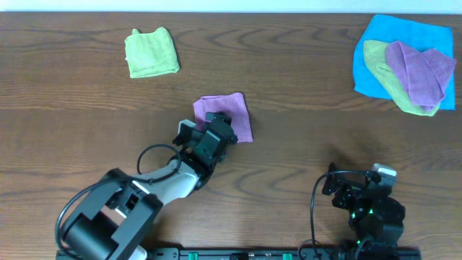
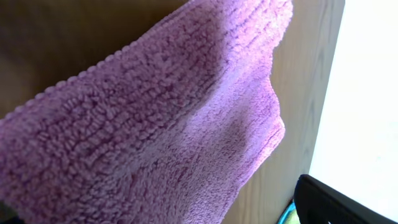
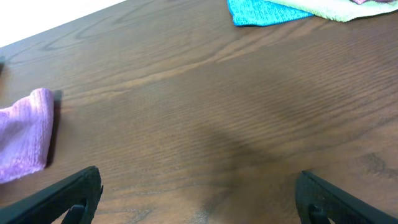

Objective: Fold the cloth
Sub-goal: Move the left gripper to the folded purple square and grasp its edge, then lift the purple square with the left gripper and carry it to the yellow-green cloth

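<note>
The lilac cloth [image 1: 229, 112] lies folded into a small rectangle at the table's middle. My left gripper [image 1: 215, 128] hovers over its near-left corner and covers that part from above. In the left wrist view the cloth [image 2: 155, 124] fills about half the picture, very close, and one dark finger [image 2: 339, 204] shows at the lower right, far out to the side, so the jaws stand open. My right gripper [image 1: 359, 189] rests near the front right edge, well away from the cloth [image 3: 25, 143]. It is open [image 3: 202, 199], with only bare wood between its fingers.
A folded lime-green cloth [image 1: 151, 52] lies at the back left. At the back right a bright blue cloth [image 1: 372, 65] carries a green cloth [image 1: 386, 83] and another purple one [image 1: 419, 72]. The table's far edge runs just behind them.
</note>
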